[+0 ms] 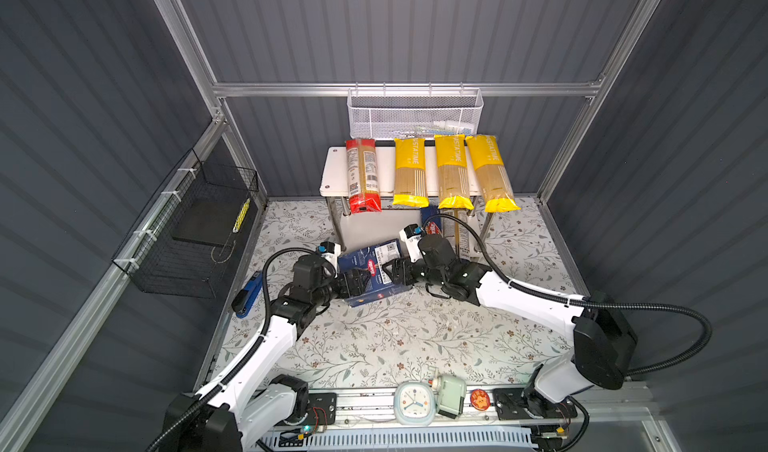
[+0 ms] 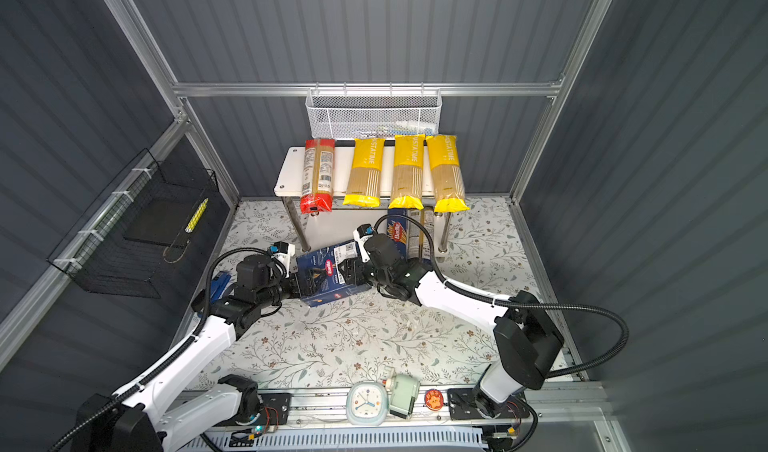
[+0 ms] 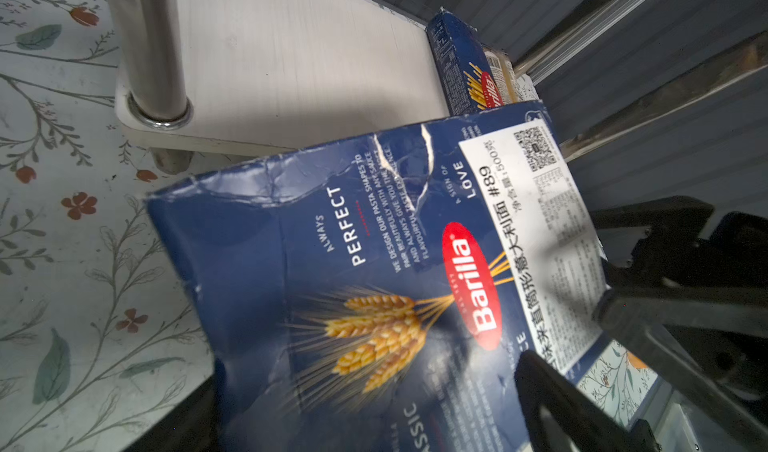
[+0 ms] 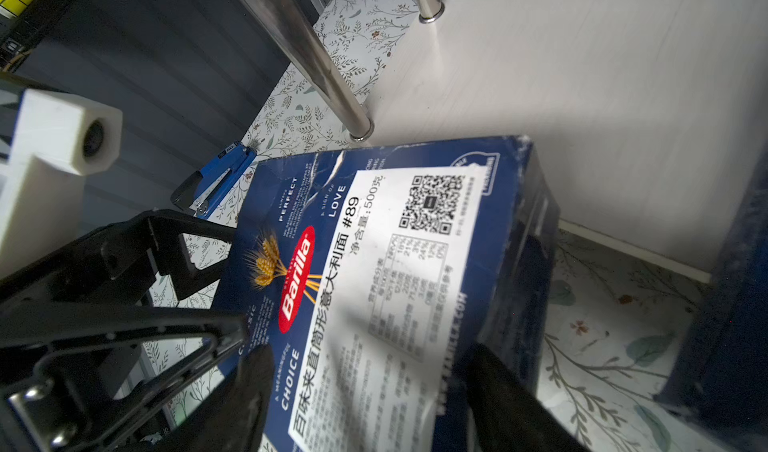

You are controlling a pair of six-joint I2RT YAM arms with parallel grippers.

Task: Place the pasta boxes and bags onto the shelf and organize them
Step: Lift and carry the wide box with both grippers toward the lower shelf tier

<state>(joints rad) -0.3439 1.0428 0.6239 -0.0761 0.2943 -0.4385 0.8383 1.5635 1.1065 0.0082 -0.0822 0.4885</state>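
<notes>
Where the two arms meet in front of the shelf (image 1: 334, 171), the wide Barilla box (image 1: 374, 259) is held between them. It is printed face up over the floral cloth (image 1: 395, 338), its far edge at the front of the lower board beside a front post (image 4: 309, 55).

Left gripper (image 4: 237, 288): jaws spread wide across the carton's thickness, one finger on the printed face, the other beneath.

Right gripper (image 4: 370, 354): jaws part open, one finger over the printed face, the other at a side edge of the same carton.

The narrow Barilla box (image 2: 397, 232) and the clear bag with dark ends (image 3: 503, 74) lie together on the lower board.

The red-ended bag (image 1: 363, 176) and three yellow PASTATIME bags (image 1: 410, 171) (image 1: 453, 171) (image 1: 490, 176) lie side by side on the top board, near ends overhanging its front edge.
</notes>
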